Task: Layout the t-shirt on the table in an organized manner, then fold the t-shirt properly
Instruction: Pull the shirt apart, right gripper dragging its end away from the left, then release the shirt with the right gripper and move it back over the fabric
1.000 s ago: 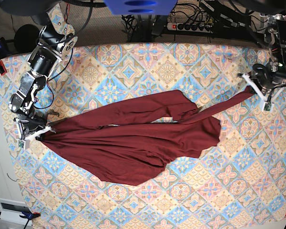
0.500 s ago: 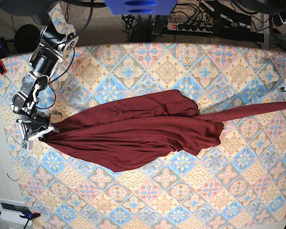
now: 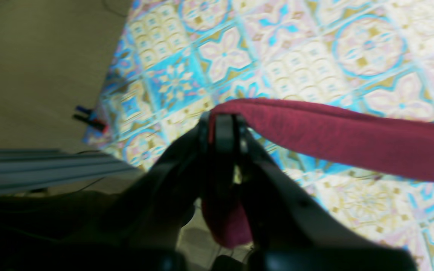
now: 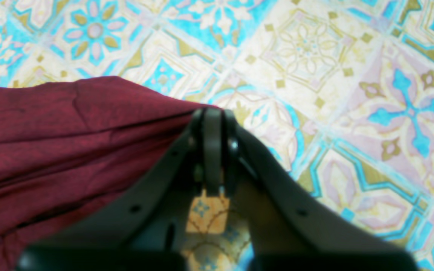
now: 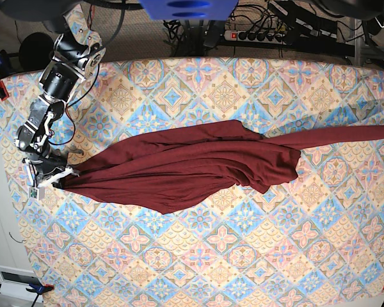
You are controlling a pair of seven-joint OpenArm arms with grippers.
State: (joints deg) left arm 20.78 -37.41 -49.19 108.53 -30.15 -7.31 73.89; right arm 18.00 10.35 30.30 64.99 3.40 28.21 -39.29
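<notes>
t-shirt [image 5: 192, 169] stretched between both clamped hands, table [image 5: 243, 256]

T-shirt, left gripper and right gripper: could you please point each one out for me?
t-shirt [image 5: 192, 173], base view, middle of the body.
left gripper [image 3: 222, 124], left wrist view, between the fingertips.
right gripper [image 4: 212, 116], right wrist view, between the fingertips.

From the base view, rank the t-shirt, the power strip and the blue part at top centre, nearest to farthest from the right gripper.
1. t-shirt: clamped in the right gripper, at left.
2. blue part: top centre.
3. power strip: top, right of centre.
</notes>
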